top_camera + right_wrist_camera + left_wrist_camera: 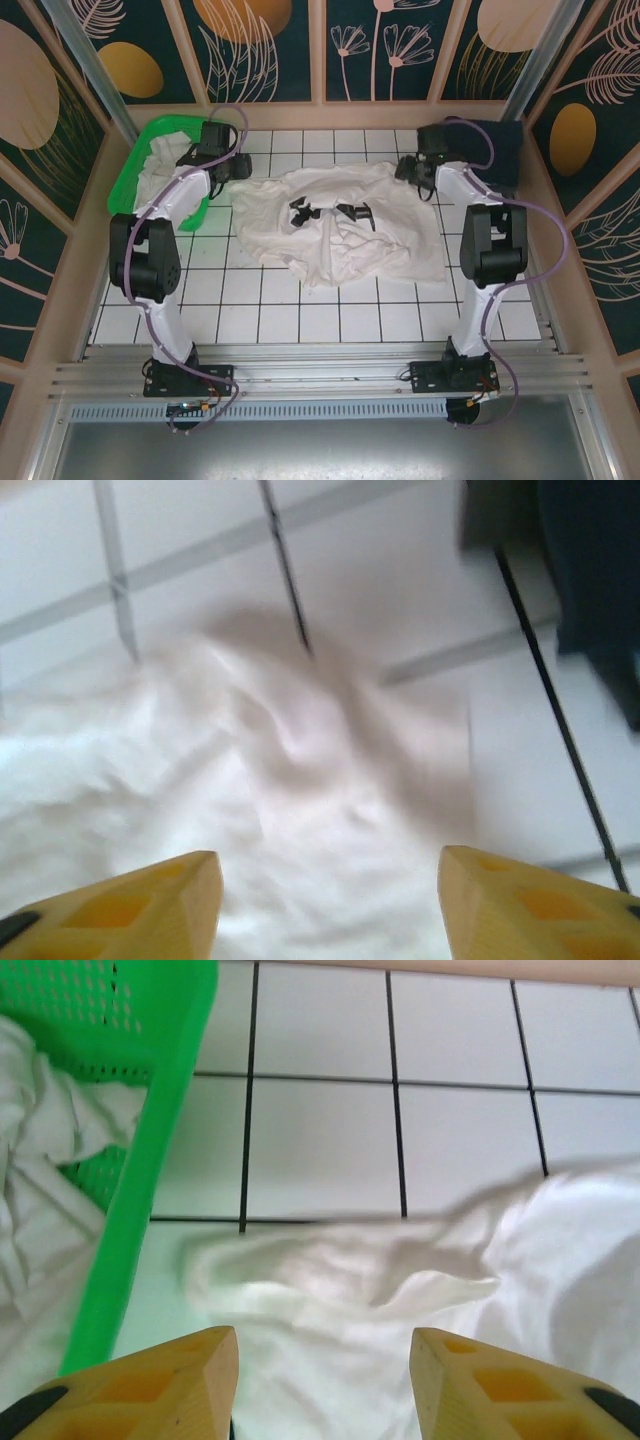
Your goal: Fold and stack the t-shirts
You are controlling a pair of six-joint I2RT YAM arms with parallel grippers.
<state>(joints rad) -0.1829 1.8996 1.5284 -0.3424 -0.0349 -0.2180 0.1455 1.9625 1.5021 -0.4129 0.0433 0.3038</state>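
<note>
At the near edge of the white-tiled bench (pixel 300 318), the two arm bases stand side by side. Both arms reach away over the tiles towards the far side.

Past a bare strip of tiles, one white t-shirt (pixel 345 235) lies spread and wrinkled on the middle of the bench. It has a few small black marks near its centre, its near hem is bunched, and it is not yet folded.

The left claw (pixel 322 1350) hangs over the shirt's far left corner. Its yellow fingers (pixel 190 1370) are well apart and hold nothing. The cloth lies loose on the tiles beneath the gap, a blurred flap of it pointing towards the green basket (pixel 150 1160) just beside it.

The right claw (pixel 330 872) hangs over the shirt's far right corner. Its fingers (pixel 150 900) are also spread wide with nothing gripped. The cloth below them is blurred, so I cannot tell if the tips touch it.

At the far left of the bench the green basket holds more white t-shirts (pixel 160 172) in a crumpled heap. At the far right, just beyond the right claw, sits a dark navy thing (pixel 500 150). It is too dim to name.
</note>
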